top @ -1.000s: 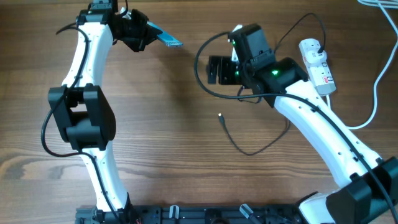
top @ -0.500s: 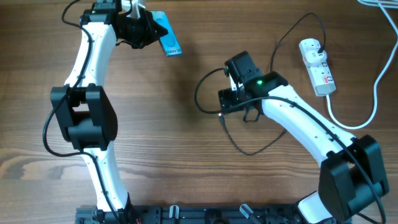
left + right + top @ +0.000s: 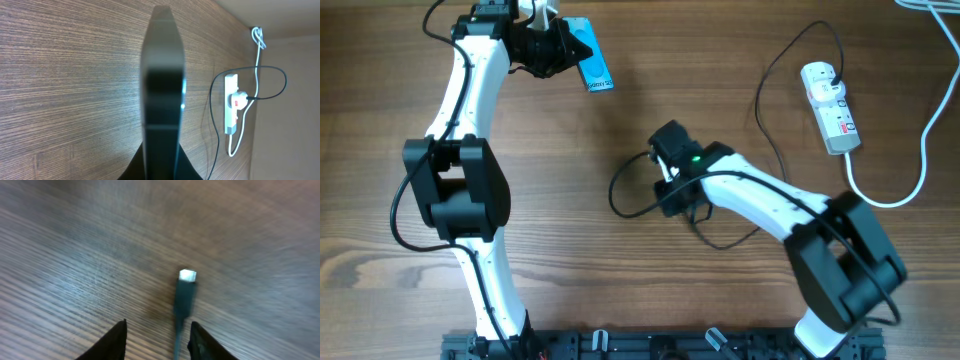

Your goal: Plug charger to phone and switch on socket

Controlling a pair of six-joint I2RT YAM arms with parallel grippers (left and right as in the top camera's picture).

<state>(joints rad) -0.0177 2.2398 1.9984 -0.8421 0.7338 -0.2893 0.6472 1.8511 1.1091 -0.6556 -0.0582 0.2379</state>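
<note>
The phone (image 3: 592, 66), teal screen up, hangs above the table's far left with my left gripper (image 3: 558, 50) shut on it. The left wrist view shows the phone (image 3: 162, 75) edge-on as a dark slab rising out of the left gripper (image 3: 162, 172). The charger (image 3: 620, 190) loops in black across the middle; its connector tip (image 3: 187, 276) lies on the wood. My right gripper (image 3: 672, 195) is low over that end. In the right wrist view the right gripper (image 3: 159, 340) has its jaws apart, the cable running between them close to the right finger (image 3: 202, 342). The socket (image 3: 831, 106) lies far right.
The socket's thick white cord (image 3: 900, 190) curves along the right edge of the table. The charger's white plug (image 3: 817, 74) sits in the socket's far end. In the left wrist view the socket (image 3: 230, 107) lies beyond the phone, near the table edge.
My right gripper has swung from high above the table's far middle towards the near side, down over the charger's connector end, its jaws narrowing. The left gripper turned the phone and then held still.
</note>
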